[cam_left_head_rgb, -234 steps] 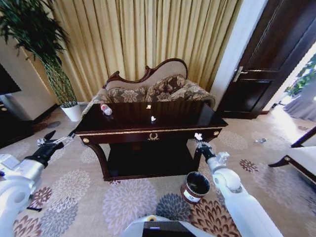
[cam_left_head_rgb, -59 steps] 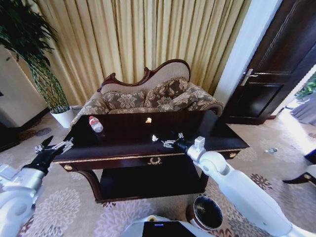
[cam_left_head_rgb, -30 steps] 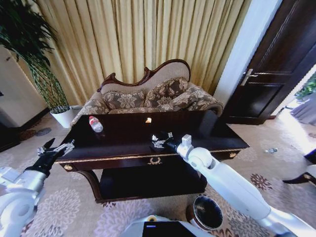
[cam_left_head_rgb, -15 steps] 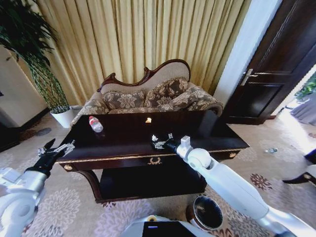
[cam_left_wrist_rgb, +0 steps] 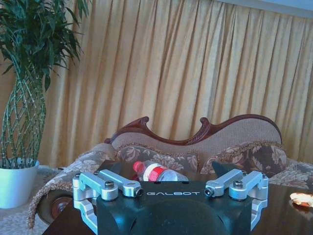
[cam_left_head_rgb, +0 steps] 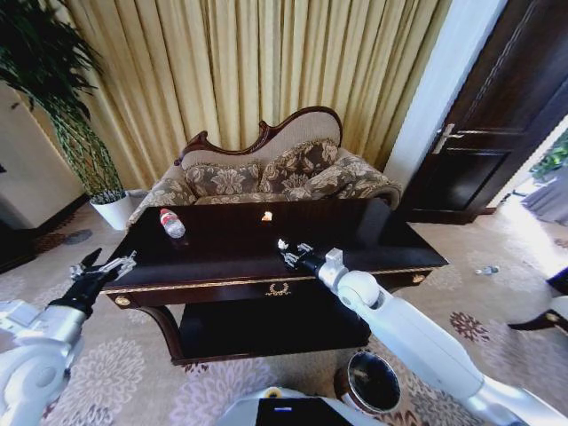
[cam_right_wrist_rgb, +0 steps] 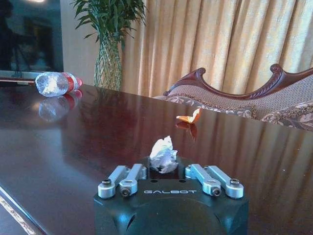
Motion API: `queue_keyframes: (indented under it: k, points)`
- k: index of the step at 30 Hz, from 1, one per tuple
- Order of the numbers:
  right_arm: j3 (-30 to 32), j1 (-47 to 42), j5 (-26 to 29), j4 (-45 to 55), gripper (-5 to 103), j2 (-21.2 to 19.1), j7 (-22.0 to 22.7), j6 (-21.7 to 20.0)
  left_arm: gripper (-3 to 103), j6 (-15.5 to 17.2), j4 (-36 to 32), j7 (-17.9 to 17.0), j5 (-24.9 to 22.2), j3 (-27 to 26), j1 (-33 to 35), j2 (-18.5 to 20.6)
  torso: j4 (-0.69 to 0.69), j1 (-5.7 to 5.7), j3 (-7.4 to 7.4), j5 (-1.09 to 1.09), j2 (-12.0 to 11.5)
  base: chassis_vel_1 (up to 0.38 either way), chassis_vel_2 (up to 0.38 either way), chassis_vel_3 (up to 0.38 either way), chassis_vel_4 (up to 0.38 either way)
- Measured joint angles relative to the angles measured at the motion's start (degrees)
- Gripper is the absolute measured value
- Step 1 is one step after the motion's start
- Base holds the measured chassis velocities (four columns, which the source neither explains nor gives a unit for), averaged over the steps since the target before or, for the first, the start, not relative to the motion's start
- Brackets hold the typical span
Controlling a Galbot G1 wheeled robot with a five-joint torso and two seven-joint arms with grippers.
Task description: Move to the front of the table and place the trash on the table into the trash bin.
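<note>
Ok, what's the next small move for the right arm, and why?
Probably lift straight up a little: the right tool is closing on the white crumpled paper scrap, low over the glossy dark-brown wooden table, and the round dark trash bin stands on the floor. Left tool idles open at the table's end.

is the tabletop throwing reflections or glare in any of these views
Right wrist view: yes, the glossy table mirrors the bottle and the yellow scrap. Head view: the table's top reflects the curtains as pale streaks, and strong light washes out the floor by the door.
</note>
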Motion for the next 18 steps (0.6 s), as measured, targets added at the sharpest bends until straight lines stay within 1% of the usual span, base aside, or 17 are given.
queue_keyframes:
  k: [2,3,5,6,8,12,15,16,18]
  points:
    - [0.2,-0.3,0.0,0.1,21,0.1,0.0,0.4,100,0.0,0.0,0.0,0.0,0.0,0.1,0.0,0.0,0.0,0.0,0.0,0.0,0.0,0.0,0.0,0.0]
    - [0.2,-0.3,0.0,0.1,21,0.1,0.0,0.4,100,0.0,0.0,0.0,0.0,0.0,0.1,0.0,0.0,0.0,0.0,0.0,0.0,0.0,0.0,0.0,0.0]
    - [0.9,-0.6,0.1,0.4,11,0.3,0.2,0.6,100,0.0,-0.2,0.0,0.1,0.0,0.1,0.0,0.0,0.0,0.0,0.0,0.0,0.0,0.0,0.0,0.0]
    - [0.9,-0.6,0.1,0.4,11,0.3,0.2,0.6,100,0.0,-0.2,0.0,0.1,0.0,0.1,0.0,0.0,0.0,0.0,0.0,0.0,0.0,0.0,0.0,0.0]
    - [2.4,-1.1,0.4,1.0,2,0.4,0.5,0.9,100,0.0,-0.3,0.0,0.1,0.0,0.3,-0.1,0.01,0.0,0.0,0.0,0.0,0.0,0.0,0.0,0.0]
    - [4.9,-2.2,1.1,2.0,1,0.6,1.3,1.0,100,0.0,-0.4,0.0,0.1,0.0,0.3,-0.1,0.0,0.0,0.0,-0.01,0.0,0.0,0.0,0.0,0.0]
    - [7.8,-3.9,2.4,3.4,0,0.9,4.3,1.0,100,0.0,-0.3,0.0,-0.1,-0.1,0.1,0.2,0.0,0.0,0.0,-0.01,0.0,0.0,0.0,0.0,0.0]
    - [7.8,-3.9,2.4,3.4,0,0.9,4.3,1.0,100,0.0,-0.3,0.0,-0.1,-0.1,0.1,0.2,0.0,0.0,0.0,-0.01,0.0,0.0,0.0,0.0,0.0]
    - [9.6,-5.4,2.7,4.0,0,1.3,8.0,0.9,100,0.0,0.0,0.0,-0.3,-0.1,-0.1,0.7,0.0,0.0,0.0,-0.01,0.0,0.0,0.0,0.0,0.0]
